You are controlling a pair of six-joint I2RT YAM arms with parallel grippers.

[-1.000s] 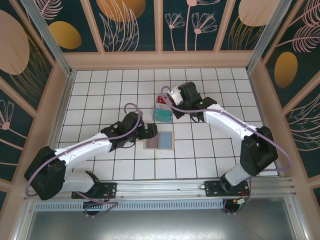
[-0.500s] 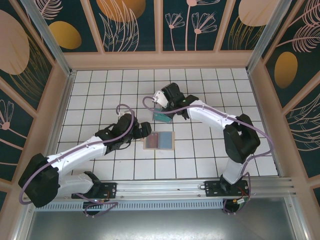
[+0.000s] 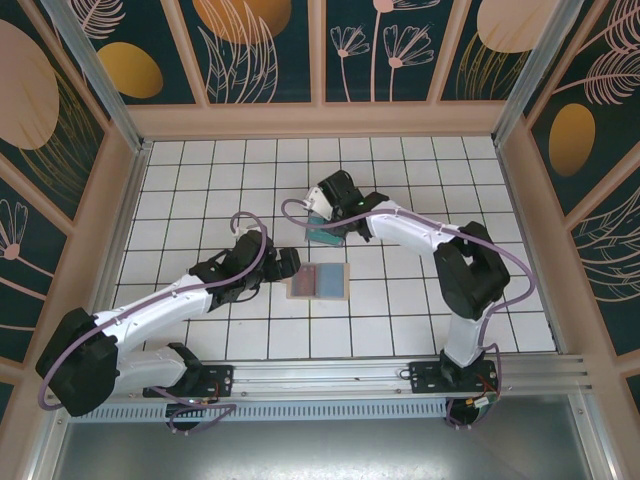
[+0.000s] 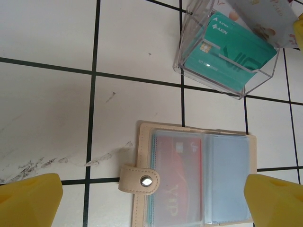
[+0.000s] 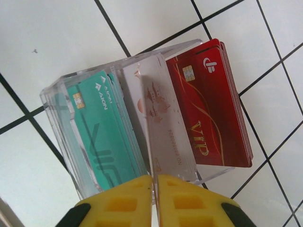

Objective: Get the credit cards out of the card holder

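The card holder (image 4: 138,156) lies open on the tiles, a red card (image 4: 182,182) in its left clear sleeve, the right sleeve grey-blue; in the top view the card holder (image 3: 343,283) sits mid-floor. My left gripper (image 4: 151,203) hangs open above it, yellow fingertips (image 4: 31,201) on either side, touching nothing. Behind it stands a clear box (image 5: 57,99) with teal cards (image 5: 102,127) and red cards (image 5: 213,104). My right gripper (image 5: 155,189) is shut on the edge of a whitish card (image 5: 163,127) standing between them in the box.
The clear box (image 3: 326,237) stands one tile beyond the holder. White tiled floor spreads around both. Wooden walls (image 3: 110,210) fence the floor at left, right and back. The right arm's forearm (image 3: 410,228) reaches across from the right.
The right arm has swung left and come down over the clear box with the whitish card. The left gripper has drawn back slightly to the left of the holder, still open.
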